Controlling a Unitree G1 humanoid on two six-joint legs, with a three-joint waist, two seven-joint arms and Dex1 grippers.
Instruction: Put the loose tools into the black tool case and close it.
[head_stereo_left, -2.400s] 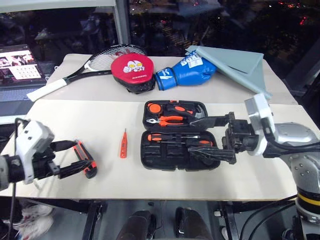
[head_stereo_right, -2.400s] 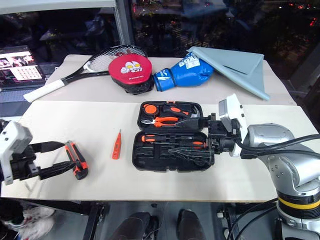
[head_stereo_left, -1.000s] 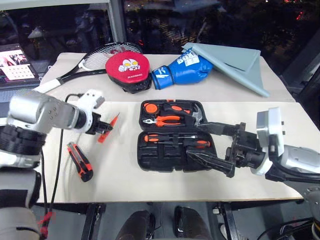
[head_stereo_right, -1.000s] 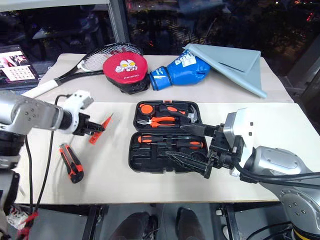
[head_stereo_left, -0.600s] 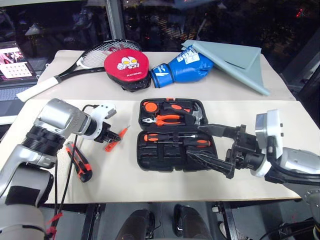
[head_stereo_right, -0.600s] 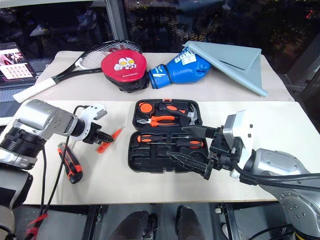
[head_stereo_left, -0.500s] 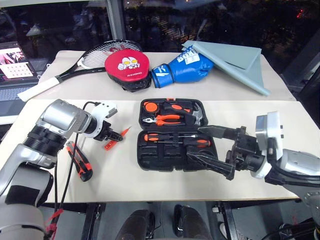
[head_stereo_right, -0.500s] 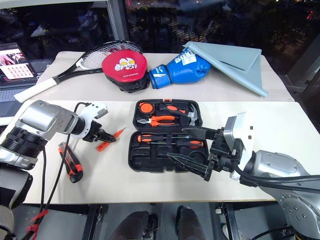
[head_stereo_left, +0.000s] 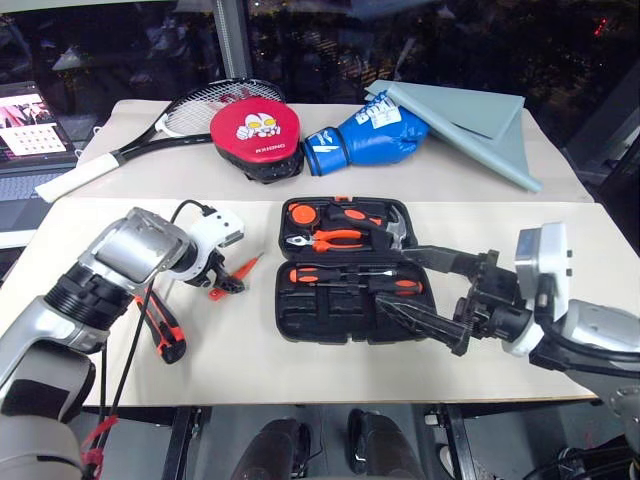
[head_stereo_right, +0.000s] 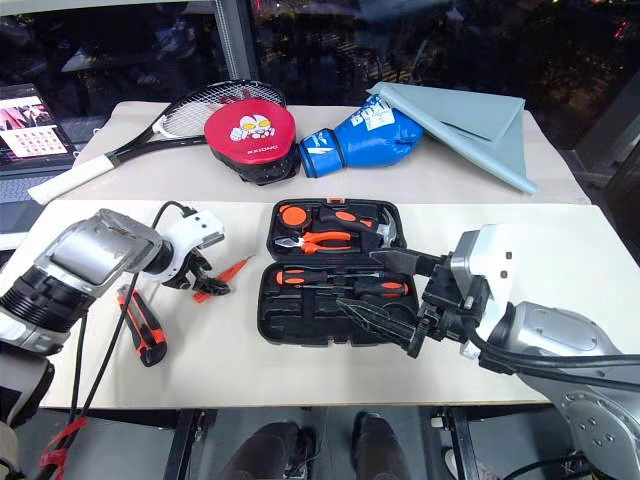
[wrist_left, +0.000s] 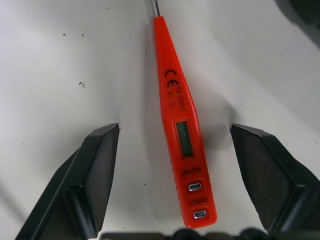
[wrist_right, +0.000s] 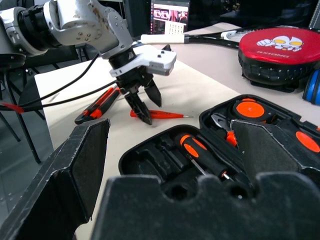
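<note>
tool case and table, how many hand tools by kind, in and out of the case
Screwdrivers in the black tool case: 2
Pliers: 1
Hammer: 1
Tape measure: 1
Tester screwdriver on the table, between the open fingers of the left tool: 1
Utility knife on the table: 1
Total: 7

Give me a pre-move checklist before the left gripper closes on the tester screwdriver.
1. Left gripper open, straddling the tester screwdriver: ok.
2. Tester lying flat on the table, roughly centred between the fingers: ok.
3. Black tool case open, lid laid back: ok.
4. Free recess for the tester in the case: cannot tell.
5. Right gripper open, hovering over the case's near right corner, may block placement: not ok.
6. Utility knife still loose on the table: not ok.
</note>
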